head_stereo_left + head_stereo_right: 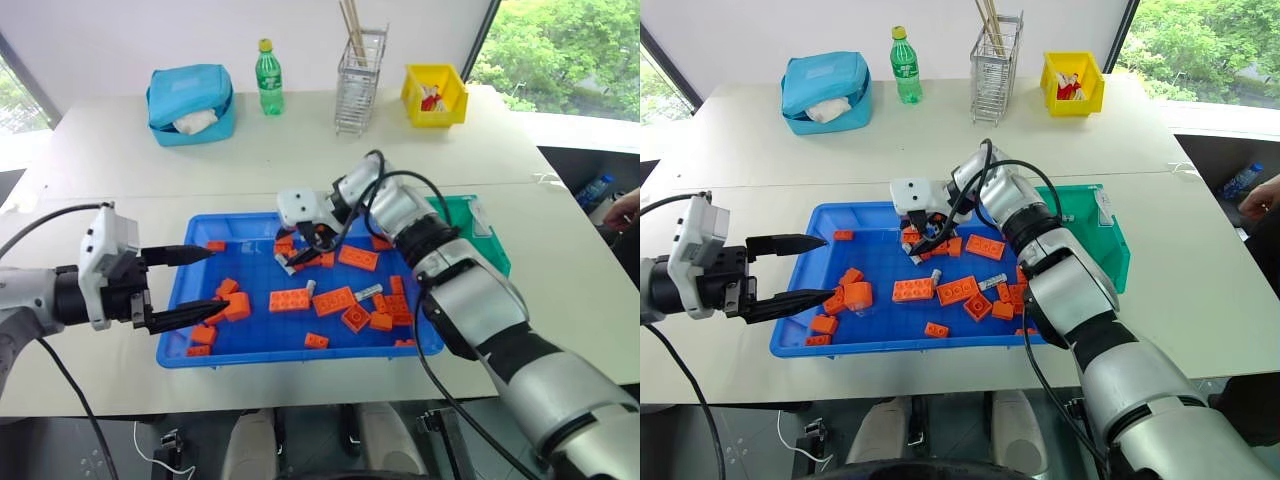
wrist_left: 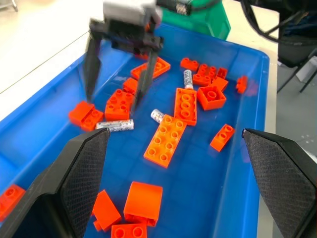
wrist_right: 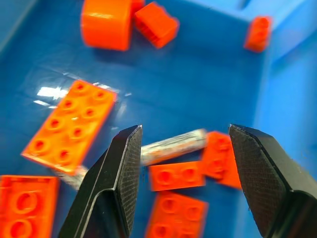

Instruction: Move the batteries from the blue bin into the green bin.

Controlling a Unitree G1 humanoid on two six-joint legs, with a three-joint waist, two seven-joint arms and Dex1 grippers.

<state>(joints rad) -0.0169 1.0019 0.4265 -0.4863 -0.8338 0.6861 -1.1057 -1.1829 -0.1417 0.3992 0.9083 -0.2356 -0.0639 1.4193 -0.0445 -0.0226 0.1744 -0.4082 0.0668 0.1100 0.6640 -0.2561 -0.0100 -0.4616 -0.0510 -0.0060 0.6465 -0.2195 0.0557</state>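
Blue bin (image 1: 175, 352): near table edge, holds scattered orange bricks (image 1: 289, 299) and batteries (image 2: 115, 125) lying loose on its floor. Green bin (image 1: 492, 247): touching its far right side. Right gripper (image 2: 116, 94): over bin's middle, fingers apart, a battery below them, not held. Left gripper (image 1: 197, 284): at bin's left rim, fingers apart, empty. Bare tabletop beyond, before pouch (image 1: 190, 104), bottle (image 1: 268, 77), rack (image 1: 359, 82), yellow bin (image 1: 434, 95).

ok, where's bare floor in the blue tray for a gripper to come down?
Bare: the shallow blue plastic tray floor's back-left stretch, between the open left gripper and right gripper. Crowded: centre and right, orange toy bricks around silver batteries.
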